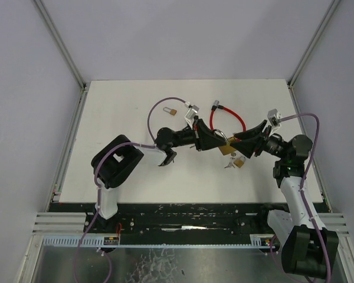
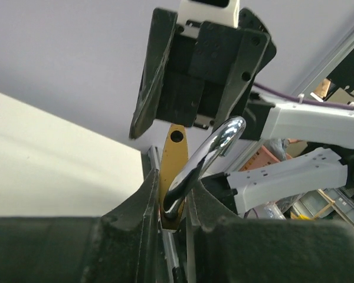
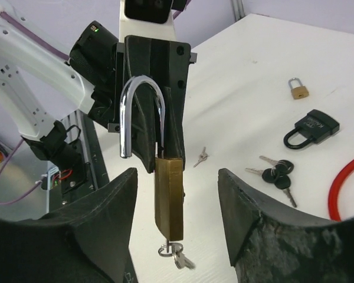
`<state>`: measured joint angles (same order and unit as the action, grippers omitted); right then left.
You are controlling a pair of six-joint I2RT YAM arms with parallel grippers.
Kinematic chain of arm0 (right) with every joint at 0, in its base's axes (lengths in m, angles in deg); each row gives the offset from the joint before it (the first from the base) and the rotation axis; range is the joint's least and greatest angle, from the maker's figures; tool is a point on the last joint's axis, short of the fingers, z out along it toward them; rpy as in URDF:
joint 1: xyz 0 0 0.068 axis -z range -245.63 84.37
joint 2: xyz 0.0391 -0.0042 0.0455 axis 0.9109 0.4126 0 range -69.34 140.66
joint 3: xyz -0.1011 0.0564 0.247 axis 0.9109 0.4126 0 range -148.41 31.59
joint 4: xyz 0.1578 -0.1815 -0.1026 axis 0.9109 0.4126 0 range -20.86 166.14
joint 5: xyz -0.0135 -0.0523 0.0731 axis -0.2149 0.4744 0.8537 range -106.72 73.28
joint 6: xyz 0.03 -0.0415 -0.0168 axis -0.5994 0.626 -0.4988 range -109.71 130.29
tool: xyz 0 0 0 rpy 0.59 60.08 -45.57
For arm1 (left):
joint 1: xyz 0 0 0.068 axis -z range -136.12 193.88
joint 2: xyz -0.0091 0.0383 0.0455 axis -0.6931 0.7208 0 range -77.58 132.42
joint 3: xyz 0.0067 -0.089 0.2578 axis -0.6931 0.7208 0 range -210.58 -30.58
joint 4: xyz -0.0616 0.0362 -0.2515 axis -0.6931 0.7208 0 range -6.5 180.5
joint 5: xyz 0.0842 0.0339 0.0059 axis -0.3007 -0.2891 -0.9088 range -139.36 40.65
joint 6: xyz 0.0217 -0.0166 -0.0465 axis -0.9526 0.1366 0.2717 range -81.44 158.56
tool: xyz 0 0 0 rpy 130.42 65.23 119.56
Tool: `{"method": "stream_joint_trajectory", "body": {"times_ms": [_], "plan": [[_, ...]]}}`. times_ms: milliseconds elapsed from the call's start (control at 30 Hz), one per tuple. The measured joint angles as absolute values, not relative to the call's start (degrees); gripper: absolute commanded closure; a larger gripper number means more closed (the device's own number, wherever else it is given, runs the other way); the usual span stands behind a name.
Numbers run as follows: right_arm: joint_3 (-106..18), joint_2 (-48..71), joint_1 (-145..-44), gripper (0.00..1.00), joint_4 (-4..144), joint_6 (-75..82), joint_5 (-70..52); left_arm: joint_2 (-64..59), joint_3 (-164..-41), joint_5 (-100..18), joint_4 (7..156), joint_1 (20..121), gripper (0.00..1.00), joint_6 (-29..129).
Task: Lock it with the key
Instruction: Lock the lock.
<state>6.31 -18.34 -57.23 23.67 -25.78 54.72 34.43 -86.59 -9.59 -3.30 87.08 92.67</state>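
Your right gripper (image 3: 177, 177) stands with its fingers apart on either side of the brass padlock (image 3: 169, 194), touching nothing. The left gripper (image 2: 171, 184) is clamped on the lock's shackle, above the middle of the worktop (image 1: 124, 112). The key (image 3: 177, 254) sits in its underside and the shackle (image 3: 143, 112) is open. Press the shackle home squarely first, then pinch the key's head and turn.

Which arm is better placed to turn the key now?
Right. The left gripper clamps the brass padlock; the right gripper is open, its fingers either side of the hanging key.
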Motion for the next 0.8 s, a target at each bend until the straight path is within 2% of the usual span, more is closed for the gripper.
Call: {"method": "stream_joint_trajectory", "body": {"times_ms": [233,400,500,800], "plan": [[0.74,-16.96,-58.47,0.26,41.52,-8.10,54.78,34.43,-85.45,-4.45,-2.75,83.12,1.00,91.25],[-5.60,-13.42,-62.76,0.26,62.05,11.64,53.21,34.28,-85.45,-0.69,-0.02,82.14,1.00,87.38],[-6.67,-12.05,-64.37,0.31,68.91,18.28,52.49,34.19,-85.45,1.10,2.40,82.27,1.00,84.97],[-8.86,-8.18,-68.00,0.63,81.61,28.64,50.37,34.19,-85.48,5.04,4.90,83.25,1.00,81.76]]}}
